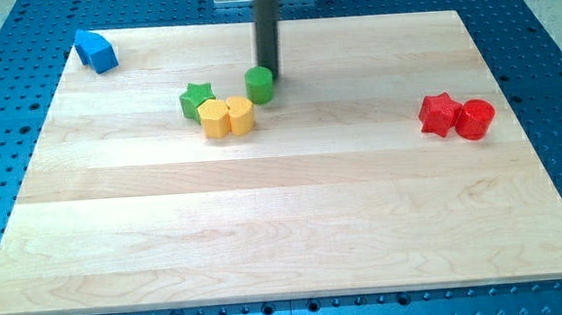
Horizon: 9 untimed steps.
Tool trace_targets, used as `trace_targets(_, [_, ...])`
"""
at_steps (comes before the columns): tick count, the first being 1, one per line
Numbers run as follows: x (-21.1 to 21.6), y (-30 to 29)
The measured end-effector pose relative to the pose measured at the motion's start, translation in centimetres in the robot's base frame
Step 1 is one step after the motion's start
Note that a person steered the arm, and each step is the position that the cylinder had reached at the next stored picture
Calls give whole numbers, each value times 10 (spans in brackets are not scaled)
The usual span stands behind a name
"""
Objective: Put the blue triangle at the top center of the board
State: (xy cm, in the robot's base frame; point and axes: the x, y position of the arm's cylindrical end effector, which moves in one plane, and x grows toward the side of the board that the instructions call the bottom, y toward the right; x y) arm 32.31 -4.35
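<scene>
The blue triangle (pixel 96 51) lies at the top left corner of the wooden board (pixel 285 226). My tip (pixel 269 69) stands near the top centre of the board, just above and to the right of a green cylinder (pixel 259 85), touching or almost touching it. The tip is far to the right of the blue triangle.
A green star (pixel 196 100) and two yellow blocks (pixel 227 117) cluster left of the green cylinder. A red star (pixel 440 114) and a red cylinder (pixel 474 119) sit together at the right. The blue perforated table (pixel 547 24) surrounds the board.
</scene>
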Motion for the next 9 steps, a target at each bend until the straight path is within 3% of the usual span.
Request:
trace_targets(2, [-40, -57])
trace_targets(3, [-34, -123])
trace_targets(4, [-15, -130])
trace_targets(6, [11, -237])
trace_targets(7, [-35, -261])
trace_targets(8, [-87, -259])
trace_targets(9, [-81, -211])
